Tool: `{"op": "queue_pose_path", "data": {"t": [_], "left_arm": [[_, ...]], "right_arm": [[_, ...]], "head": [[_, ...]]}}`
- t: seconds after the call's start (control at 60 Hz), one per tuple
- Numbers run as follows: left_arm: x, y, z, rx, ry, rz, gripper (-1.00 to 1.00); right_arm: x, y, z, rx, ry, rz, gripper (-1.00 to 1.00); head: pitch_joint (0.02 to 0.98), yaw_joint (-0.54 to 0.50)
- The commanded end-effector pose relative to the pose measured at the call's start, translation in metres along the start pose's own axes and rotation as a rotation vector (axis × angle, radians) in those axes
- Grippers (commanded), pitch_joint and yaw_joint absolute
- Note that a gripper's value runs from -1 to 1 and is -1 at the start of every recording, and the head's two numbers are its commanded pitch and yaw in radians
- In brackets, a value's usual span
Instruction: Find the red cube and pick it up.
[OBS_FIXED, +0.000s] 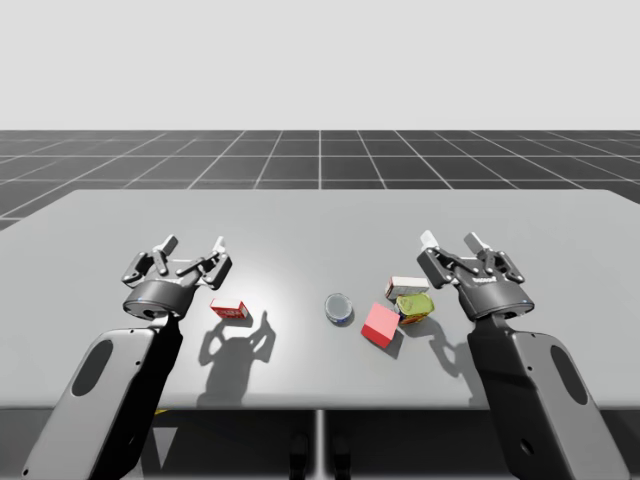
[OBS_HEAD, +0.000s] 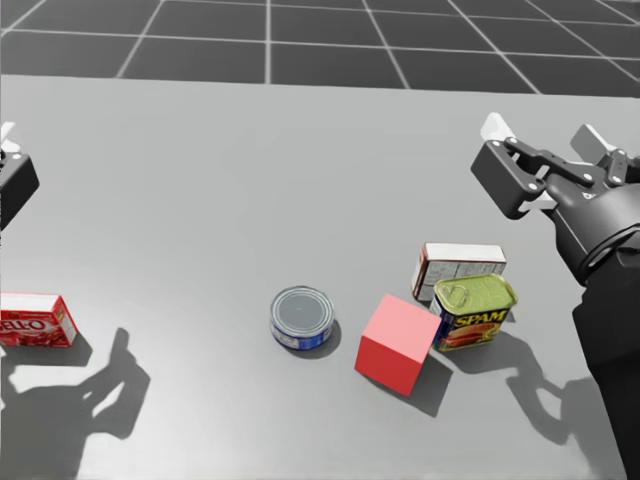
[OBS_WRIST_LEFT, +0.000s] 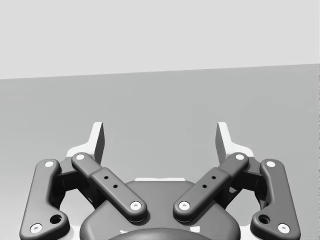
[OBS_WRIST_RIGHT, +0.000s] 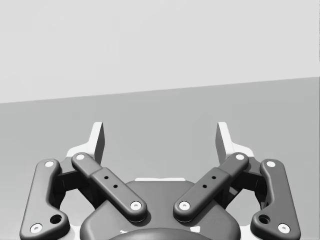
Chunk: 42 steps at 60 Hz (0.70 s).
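Note:
The red cube (OBS_FIXED: 380, 324) (OBS_HEAD: 398, 343) rests on the grey table (OBS_FIXED: 300, 230), a little right of the middle, turned at an angle. My right gripper (OBS_FIXED: 452, 241) (OBS_HEAD: 545, 128) (OBS_WRIST_RIGHT: 160, 137) hovers open to the right of it and further back, with nothing between its fingers. My left gripper (OBS_FIXED: 193, 245) (OBS_WRIST_LEFT: 160, 137) is open too, raised over the left part of the table, far from the cube.
A yellow-green tin (OBS_FIXED: 414, 306) (OBS_HEAD: 473, 310) touches the cube's right side, with a white box (OBS_FIXED: 406, 286) (OBS_HEAD: 458, 268) just behind it. A round blue can (OBS_FIXED: 338, 307) (OBS_HEAD: 301, 317) stands left of the cube. A flat red box (OBS_FIXED: 231, 309) (OBS_HEAD: 36, 319) lies near my left arm.

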Motion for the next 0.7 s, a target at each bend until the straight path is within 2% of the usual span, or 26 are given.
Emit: {"op": "queue_pose_path", "data": {"t": [0.017,0.183,0.267,0.3,0.433,0.5,0.533,0.567,0.667,0.7], "left_arm": [[0.0,-0.002,0.0,-0.007,-0.001,0.001,-1.0],[0.001,-0.004,0.001,-0.016,-0.002,0.006,-1.0],[0.001,-0.006,0.001,-0.019,0.001,0.0,-1.0],[0.0,-0.006,0.001,-0.02,0.003,-0.001,-1.0],[0.0,-0.008,0.001,-0.021,0.009,-0.002,-1.0],[-0.001,-0.008,0.001,-0.019,0.012,-0.001,-1.0],[-0.001,-0.008,0.001,-0.018,0.012,-0.001,-1.0],[-0.001,-0.008,0.002,-0.018,0.012,0.0,-1.0],[-0.001,-0.008,0.002,-0.019,0.014,0.002,-1.0],[-0.001,-0.008,0.002,-0.021,0.014,0.003,-1.0]], "right_arm": [[-0.001,0.0,0.0,-0.004,0.004,0.001,-1.0],[-0.003,0.001,-0.002,-0.004,0.014,0.003,-1.0],[-0.003,0.002,-0.002,0.017,0.033,-0.038,-1.0],[-0.003,0.003,-0.002,0.034,0.042,-0.067,-1.0],[-0.001,0.006,0.001,0.055,0.051,-0.064,-1.0],[0.003,0.01,0.007,0.076,0.064,-0.082,-1.0],[0.004,0.012,0.01,0.077,0.069,-0.078,-1.0],[0.006,0.015,0.017,0.086,0.077,-0.059,-1.0],[0.008,0.019,0.038,0.1,0.088,-0.029,-1.0],[0.007,0.019,0.05,0.112,0.099,-0.005,-1.0]], "head": [[0.8,-0.15],[0.869,-0.22],[0.886,-0.23],[0.89,-0.24],[0.889,-0.24],[0.881,-0.24],[0.879,-0.24],[0.877,-0.24],[0.877,-0.24],[0.877,-0.24]]}}
